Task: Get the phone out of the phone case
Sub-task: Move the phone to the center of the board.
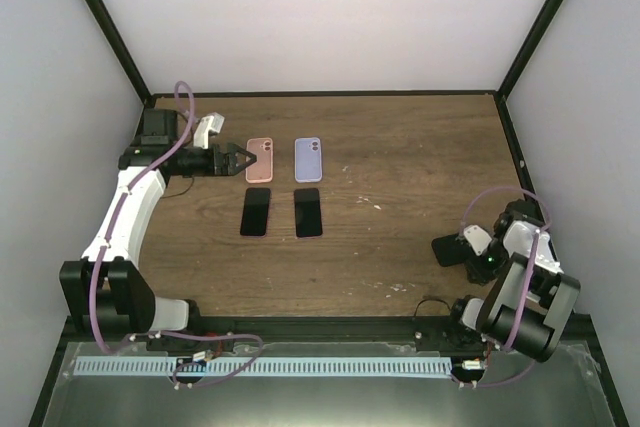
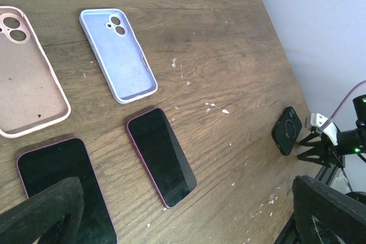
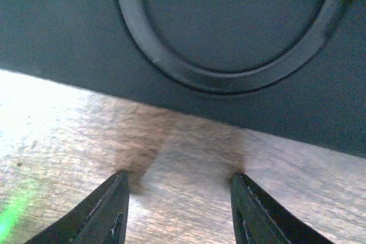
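A black phone case with a ring on its back lies at the right of the wooden table; whether a phone is inside it does not show. It fills the top of the right wrist view and is small in the left wrist view. My right gripper is open, its tips on the table just short of the case's edge. My left gripper is open and empty, beside an empty pink case.
An empty lilac case lies right of the pink one. Two bare dark phones lie face up below them, one on the left and one on the right. White walls and a black frame enclose the table.
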Controlling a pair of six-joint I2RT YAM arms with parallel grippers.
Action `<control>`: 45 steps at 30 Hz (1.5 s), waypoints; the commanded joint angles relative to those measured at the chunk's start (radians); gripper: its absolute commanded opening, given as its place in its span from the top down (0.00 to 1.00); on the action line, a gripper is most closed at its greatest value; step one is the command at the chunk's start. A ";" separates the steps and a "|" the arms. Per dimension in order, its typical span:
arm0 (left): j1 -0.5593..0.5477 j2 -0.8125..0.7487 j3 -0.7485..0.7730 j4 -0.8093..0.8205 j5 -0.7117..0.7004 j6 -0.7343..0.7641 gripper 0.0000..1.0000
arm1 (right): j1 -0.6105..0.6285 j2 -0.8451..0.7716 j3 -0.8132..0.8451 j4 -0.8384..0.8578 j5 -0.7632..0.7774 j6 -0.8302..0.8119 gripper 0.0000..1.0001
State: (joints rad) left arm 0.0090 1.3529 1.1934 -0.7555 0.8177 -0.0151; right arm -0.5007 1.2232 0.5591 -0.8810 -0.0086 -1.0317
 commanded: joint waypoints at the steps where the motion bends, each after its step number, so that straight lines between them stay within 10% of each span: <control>1: 0.008 0.019 0.029 0.007 0.022 0.008 0.00 | -0.006 0.103 0.026 0.282 -0.035 0.069 0.56; 19: 0.009 0.063 0.024 0.018 0.052 -0.005 0.00 | 0.308 0.370 0.284 0.378 -0.197 0.333 0.58; 31: 0.015 0.060 0.028 0.014 0.043 -0.001 0.00 | 0.406 0.587 0.542 0.455 -0.040 0.323 0.62; 45: 0.016 0.074 0.031 0.025 0.039 -0.010 0.00 | 0.574 0.728 0.739 0.310 -0.292 0.419 0.59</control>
State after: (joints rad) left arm 0.0185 1.4353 1.2076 -0.7490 0.8543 -0.0254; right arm -0.0090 1.9339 1.2507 -0.5110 -0.1833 -0.6506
